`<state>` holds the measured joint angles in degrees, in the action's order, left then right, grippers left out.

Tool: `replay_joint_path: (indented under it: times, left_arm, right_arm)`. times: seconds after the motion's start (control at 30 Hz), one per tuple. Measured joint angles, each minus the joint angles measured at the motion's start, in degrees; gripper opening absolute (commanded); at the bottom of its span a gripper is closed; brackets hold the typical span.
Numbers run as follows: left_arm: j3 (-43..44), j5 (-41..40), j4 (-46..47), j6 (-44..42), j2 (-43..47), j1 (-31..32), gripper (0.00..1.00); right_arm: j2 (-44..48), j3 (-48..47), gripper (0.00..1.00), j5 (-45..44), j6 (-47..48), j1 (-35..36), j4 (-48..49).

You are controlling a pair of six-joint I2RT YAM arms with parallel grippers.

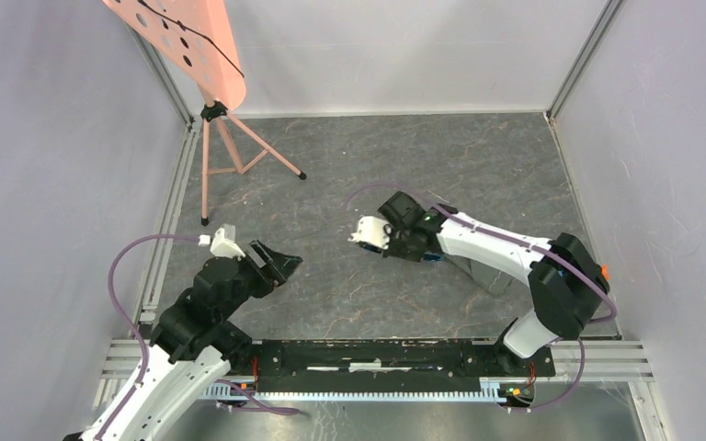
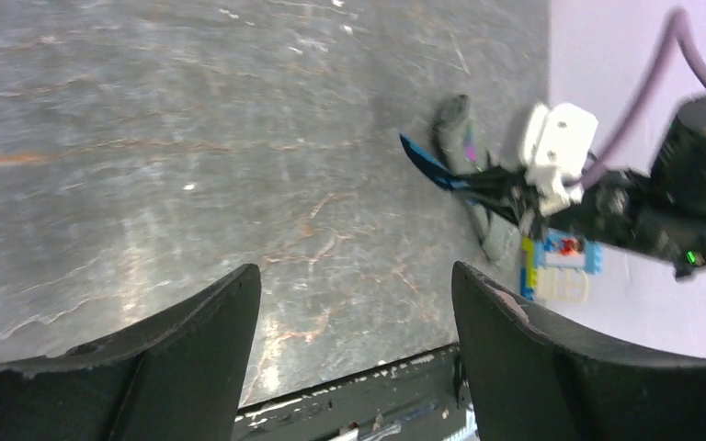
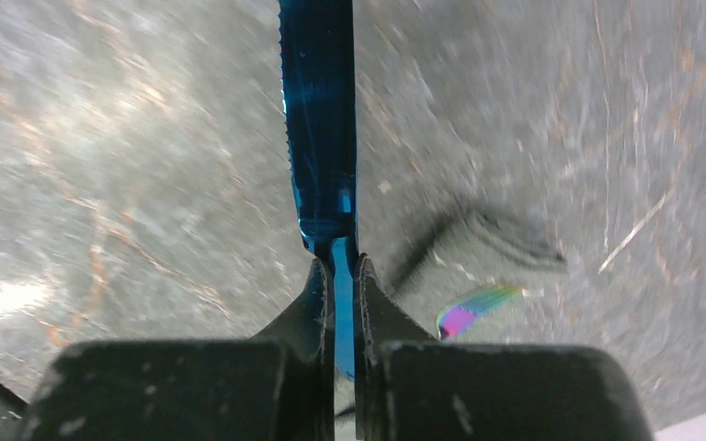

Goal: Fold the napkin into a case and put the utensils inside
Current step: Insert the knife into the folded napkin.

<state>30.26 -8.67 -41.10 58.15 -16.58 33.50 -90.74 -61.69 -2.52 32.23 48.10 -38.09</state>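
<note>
Right end effector (image 3: 343,274) pinches a glossy, serrated blue knife (image 3: 318,119).

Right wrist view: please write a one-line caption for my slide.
Right end effector shut on a blue serrated knife above the slate floor, folded grey napkin and an iridescent utensil nearby.

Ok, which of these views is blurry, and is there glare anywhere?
Right wrist view: the floor is streaked with motion blur and the napkin smeared, though the blue utensil in the right end effector looks crisp. Left wrist view: pale glare on the floor, soft-edged near fingers. Top external view: sharp, evenly lit.
</note>
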Motion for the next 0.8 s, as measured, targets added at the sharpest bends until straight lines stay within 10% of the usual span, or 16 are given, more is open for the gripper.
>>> replay_joint_path:
  times: [0.8]
  left_arm:
    - [-3.30, 19.52, 20.70, -3.19, -10.16, 0.00, 0.83]
  right_arm:
    - [1.88, 6.60, 0.00, 1.88, -1.14, -16.17, 5.16]
